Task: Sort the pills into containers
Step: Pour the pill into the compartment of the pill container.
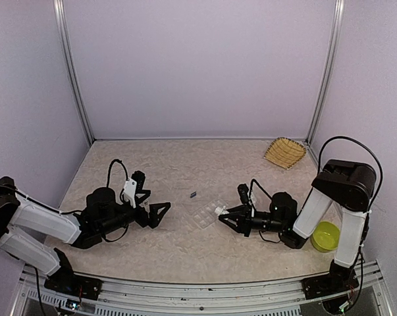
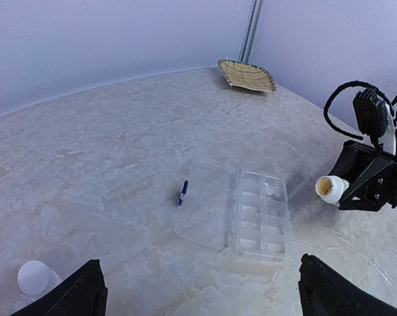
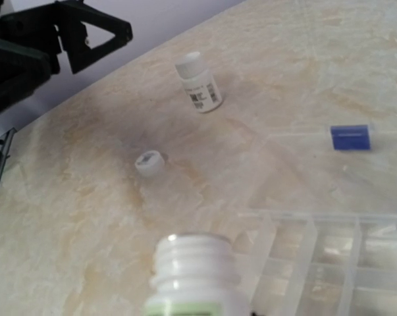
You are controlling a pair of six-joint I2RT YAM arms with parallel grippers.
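Note:
The container, a clear compartment box [image 2: 264, 214], lies open on the table with its lid [image 2: 208, 204] flat beside it; it also shows in the top view [image 1: 208, 212] and the right wrist view [image 3: 330, 257]. A few whitish specks [image 2: 269, 189], perhaps pills, sit in a far compartment. My right gripper [image 1: 223, 214] is shut on an open white bottle [image 2: 330, 189], held on its side with its mouth at the box's edge; the bottle [image 3: 195, 276] hides the fingers in the right wrist view. My left gripper [image 2: 205, 289] is open wide and empty, short of the box.
A second white labelled bottle [image 3: 198, 82] stands near my left gripper [image 3: 73, 36], and a loose white cap [image 3: 149, 162] lies on the table. A small blue piece [image 2: 183, 192] lies beside the lid. The straw basket [image 1: 285, 153] is at the back right and the lime-green bowl [image 1: 325, 236] by the right arm.

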